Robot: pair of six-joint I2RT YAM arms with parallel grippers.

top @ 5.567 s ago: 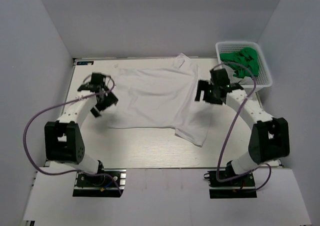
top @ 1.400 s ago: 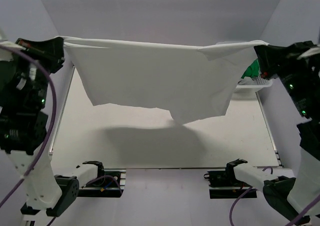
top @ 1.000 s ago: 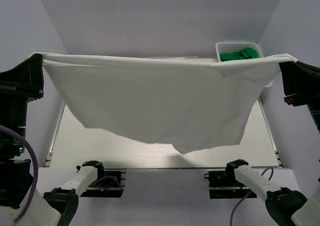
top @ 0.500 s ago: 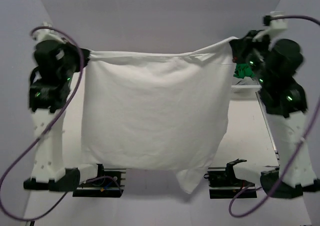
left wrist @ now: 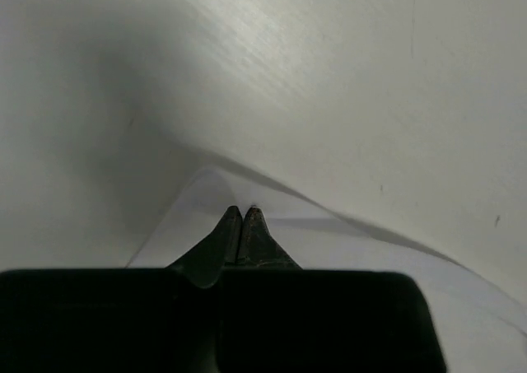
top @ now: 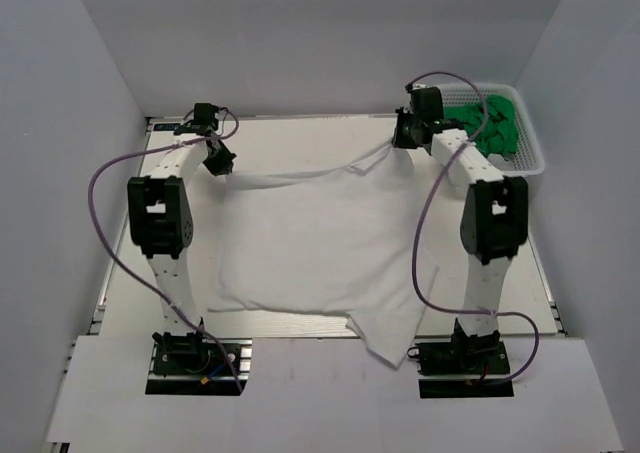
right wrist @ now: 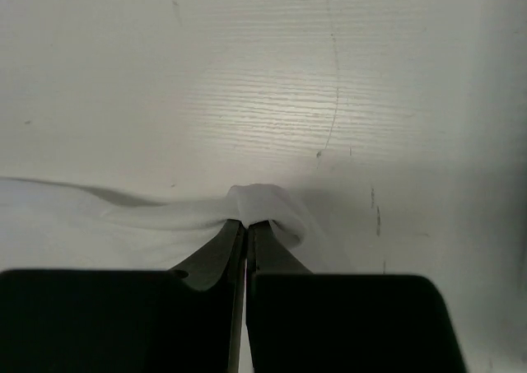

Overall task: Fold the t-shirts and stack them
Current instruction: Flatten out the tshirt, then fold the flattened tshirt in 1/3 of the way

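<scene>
The white t-shirt (top: 320,243), held aloft a moment ago, is now being laid flat on the table (top: 300,133), its far corners pinched by the left hand (top: 219,164) and right hand (top: 402,140); folding is judged ready.

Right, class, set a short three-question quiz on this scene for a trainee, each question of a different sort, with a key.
1. True or false: the left claw and the right claw are each shut on an edge of the white t-shirt.
2. What lies in the mesh basket? A green cloth; B a white shirt; C nothing.
3. Fill the gap: the basket stands at the far end of the table, on the ___ arm's side.

Key: 1 true; 2 A; 3 right.
</scene>
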